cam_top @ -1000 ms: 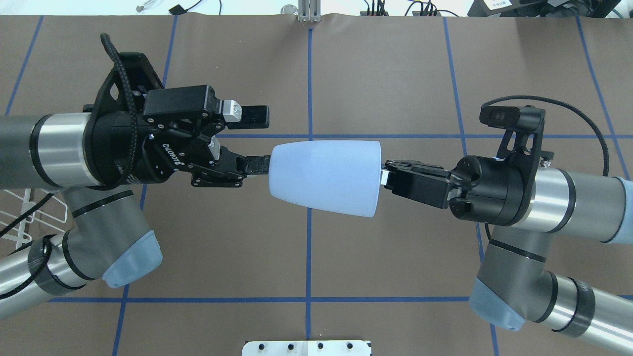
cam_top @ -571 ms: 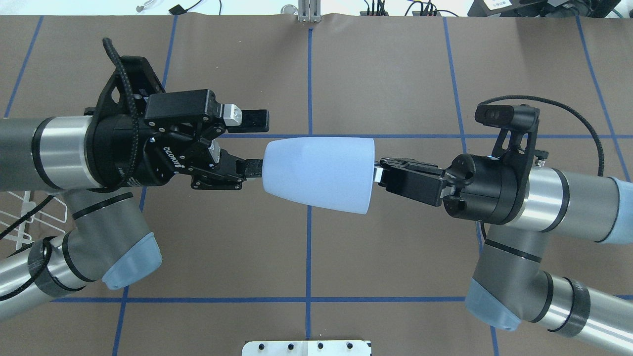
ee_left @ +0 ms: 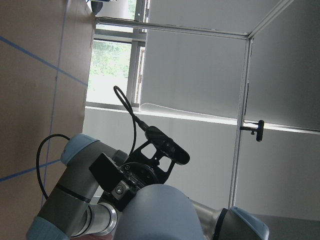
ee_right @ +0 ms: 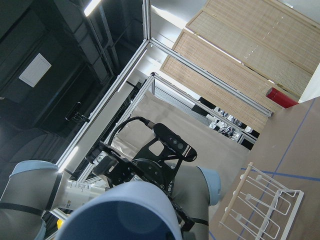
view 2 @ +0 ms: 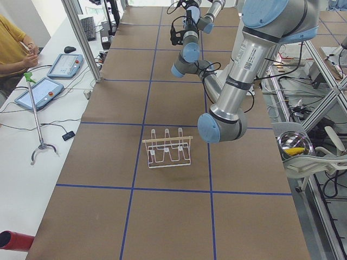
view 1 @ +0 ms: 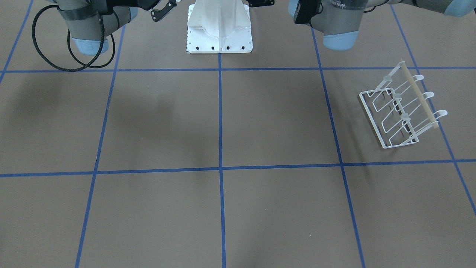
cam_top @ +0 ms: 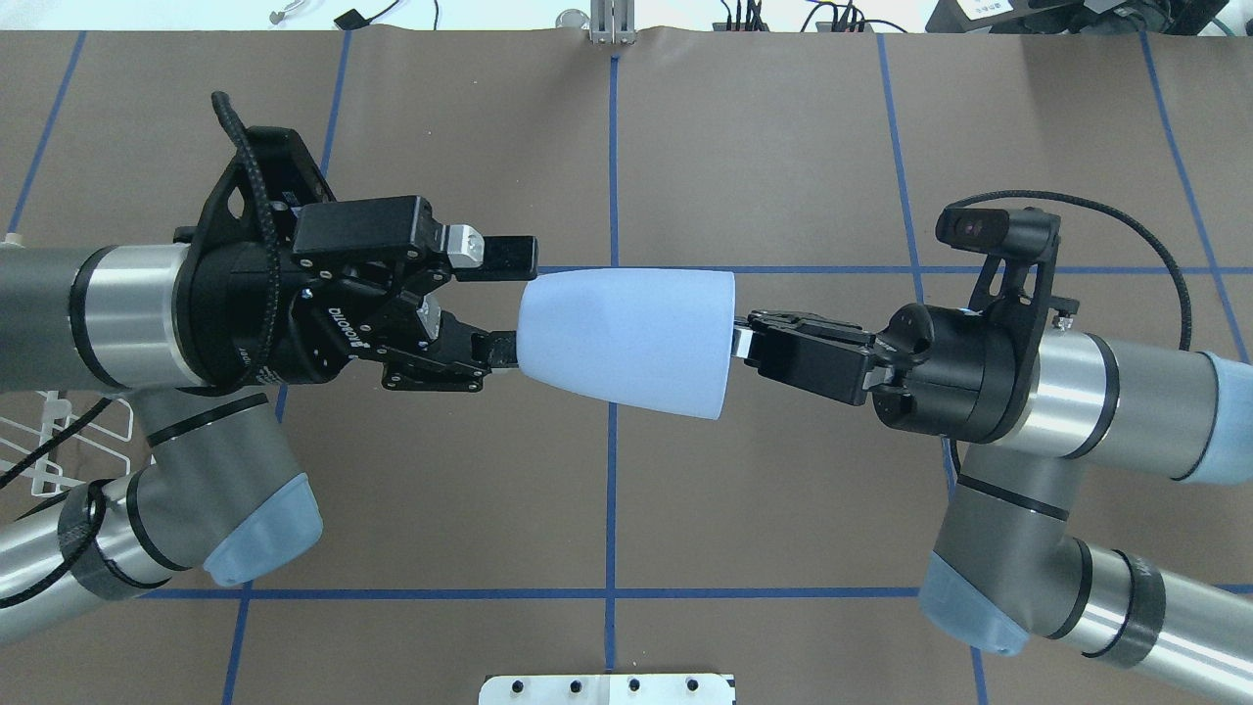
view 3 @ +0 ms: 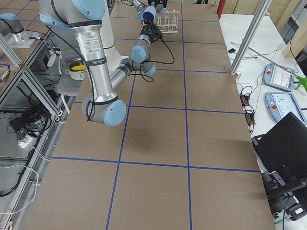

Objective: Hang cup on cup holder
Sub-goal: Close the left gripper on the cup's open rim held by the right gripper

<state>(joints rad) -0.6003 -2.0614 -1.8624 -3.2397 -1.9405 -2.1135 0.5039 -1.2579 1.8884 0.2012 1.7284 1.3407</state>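
Note:
The light blue cup [cam_top: 622,341] lies level in the air over the middle of the table, its narrow base to the left. My right gripper [cam_top: 736,343] is shut on its rim. My left gripper [cam_top: 509,302] is open, and its fingertips [cam_top: 514,255] reach the cup's base, one on each side. The cup also fills the bottom of the left wrist view [ee_left: 160,212] and the right wrist view [ee_right: 120,212]. The white wire cup holder [view 1: 403,108] stands empty on the table on my left side. It also shows in the exterior left view [view 2: 167,149].
The white robot base plate [view 1: 219,33] sits at the table's edge between the arms. Blue tape lines cross the brown table [view 1: 223,208]. Beside the table are an operator's bench with tablets [view 2: 49,89] and a steel bowl [view 2: 295,143].
My right gripper has held the cup nearly still. The left gripper's open fingers still reach the cup's base.

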